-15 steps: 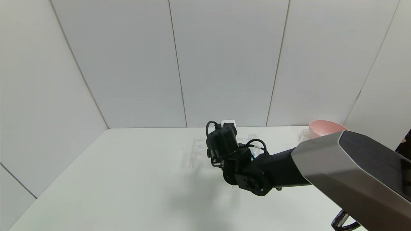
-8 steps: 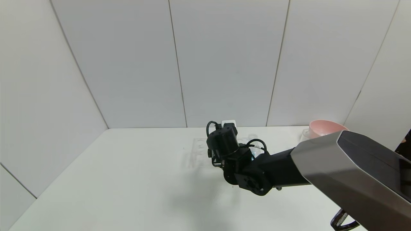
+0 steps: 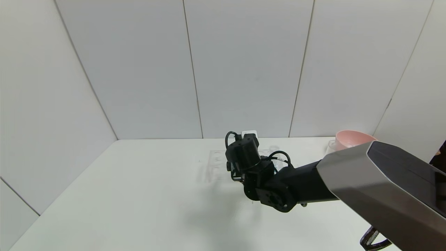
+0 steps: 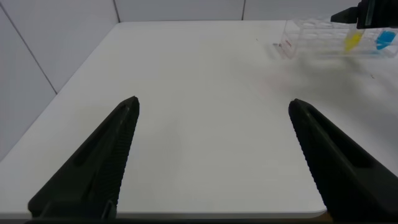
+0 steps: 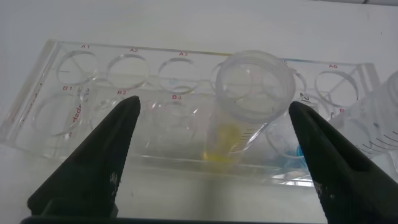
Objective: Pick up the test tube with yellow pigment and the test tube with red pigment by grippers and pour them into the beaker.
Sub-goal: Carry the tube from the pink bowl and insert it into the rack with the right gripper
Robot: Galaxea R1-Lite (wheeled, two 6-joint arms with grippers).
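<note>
The test tube with yellow pigment (image 5: pixel 252 87) stands upright in a clear rack (image 5: pixel 74 81), with yellow liquid at its bottom. My right gripper (image 5: pixel 214 107) is open just in front of the rack, one finger on each side of this tube, touching nothing. The head view shows only the right wrist (image 3: pixel 247 157) over the rack (image 3: pixel 216 158). My left gripper (image 4: pixel 212 104) is open and holds nothing, higher than my right one. The test tube with red pigment is hidden. I cannot pick out the beaker for certain.
A tube with blue liquid (image 5: pixel 292 149) stands in the rack beside the yellow one. A clear ribbed vessel (image 5: pixel 380 121) shows at the edge of the right wrist view. A pink bowl (image 3: pixel 352 137) sits at the back right. White walls close off the table's back and left.
The right wrist has barely moved over the rack. Its fingers stay open.
</note>
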